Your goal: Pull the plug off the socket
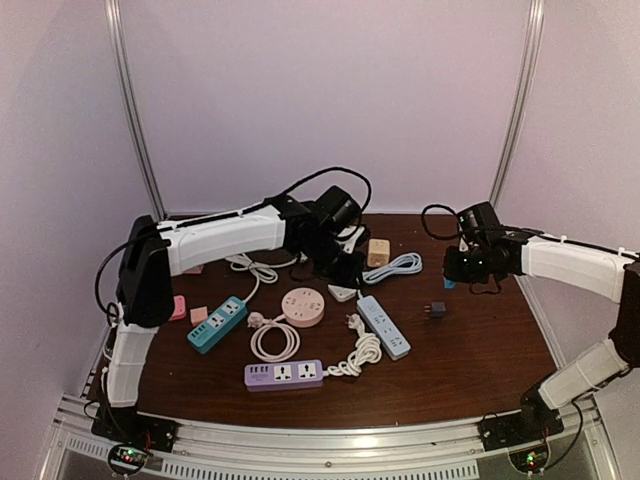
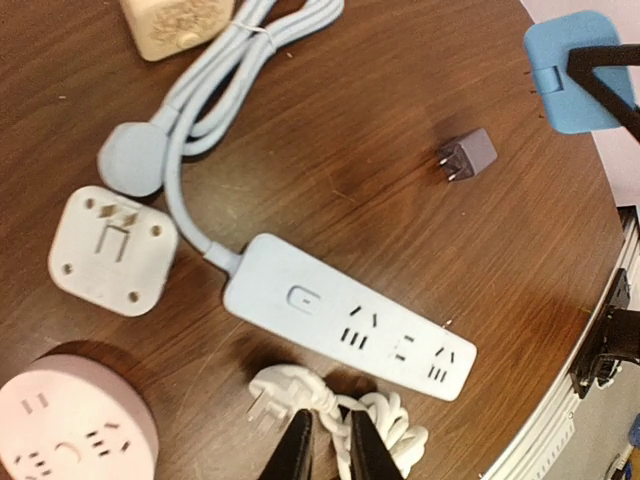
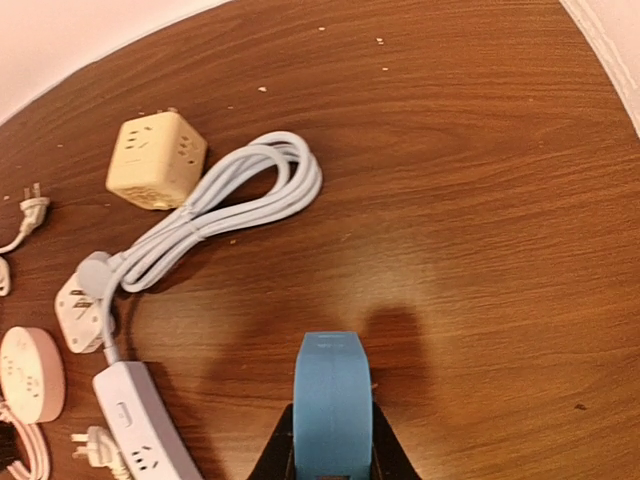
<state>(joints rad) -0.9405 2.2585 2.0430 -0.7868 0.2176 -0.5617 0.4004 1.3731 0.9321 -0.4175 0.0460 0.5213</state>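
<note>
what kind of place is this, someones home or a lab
Most likely a robot test booth in a lab, not a home. Plain white walls held by metal rails close it in, two arms are bolted at the table edge, and power strips lie scattered as practice objects.

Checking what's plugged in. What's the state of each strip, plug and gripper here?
Light blue power strip: sockets empty, its plug lying loose.
Grey adapter: unplugged, lying loose.
Pink round socket: empty.
Right gripper: shut on blue block.
Left gripper: nearly shut, empty.
</note>
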